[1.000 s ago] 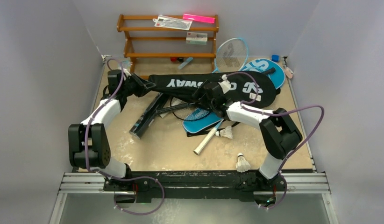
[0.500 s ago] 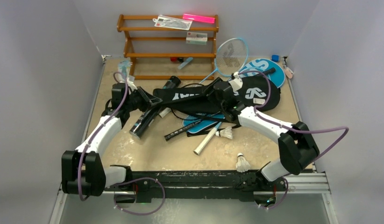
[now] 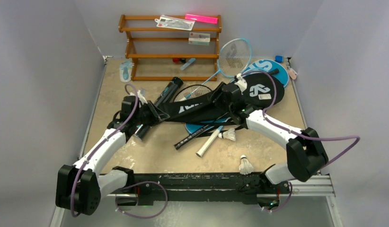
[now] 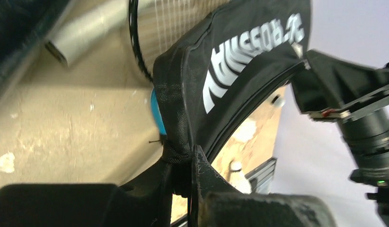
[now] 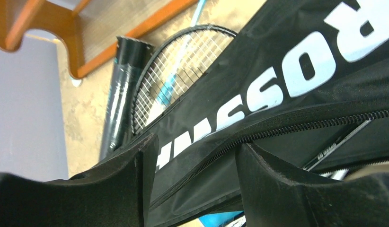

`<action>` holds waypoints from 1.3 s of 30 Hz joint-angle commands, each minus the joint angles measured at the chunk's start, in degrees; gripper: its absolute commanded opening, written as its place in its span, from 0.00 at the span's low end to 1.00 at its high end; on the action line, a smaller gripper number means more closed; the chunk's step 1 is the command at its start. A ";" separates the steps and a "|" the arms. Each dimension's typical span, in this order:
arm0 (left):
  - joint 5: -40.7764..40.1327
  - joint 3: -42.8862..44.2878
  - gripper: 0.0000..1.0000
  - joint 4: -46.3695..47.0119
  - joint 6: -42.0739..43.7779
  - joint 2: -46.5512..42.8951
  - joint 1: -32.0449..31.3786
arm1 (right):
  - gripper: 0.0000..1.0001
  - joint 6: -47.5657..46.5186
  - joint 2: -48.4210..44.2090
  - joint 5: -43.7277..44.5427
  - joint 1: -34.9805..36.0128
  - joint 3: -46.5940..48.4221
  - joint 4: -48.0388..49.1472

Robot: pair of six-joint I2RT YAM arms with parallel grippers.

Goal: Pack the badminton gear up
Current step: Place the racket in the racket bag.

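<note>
**Black cover held, mouth already open**

The left gripper (image 3: 154, 112) is clenched on the end of the black cover (image 3: 195, 108), which stretches across mid-table. The right gripper (image 3: 222, 98) straddles its zip edge; I can't tell if it bites. Next, probably, spreading the mouth wider for the black racket (image 3: 192, 138).

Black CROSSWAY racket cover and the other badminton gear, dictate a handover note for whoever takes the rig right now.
Left claw: shut on one end of the black fabric CROSSWAY racket cover.
Right claw: astride its zip edge; grip unclear.
Loose: long black tube, two white feather shuttlecocks, light-blue racket, blue SPORT cover.
Done: nothing clearly packed.
Left: load rackets, zip covers, tube the shuttlecocks.
</note>
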 commanded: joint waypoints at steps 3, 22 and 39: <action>-3.96 -6.21 0.14 -2.07 2.62 -2.11 -7.35 | 0.64 -6.51 -6.44 -3.82 -0.47 -6.25 -0.96; -44.68 13.20 0.57 -30.12 10.72 0.88 -40.77 | 0.70 -11.59 -16.96 -12.25 -0.28 -9.97 -12.90; -43.51 11.45 0.71 -21.71 21.15 2.42 -41.42 | 0.55 2.77 -16.80 -6.27 10.14 -16.20 -15.84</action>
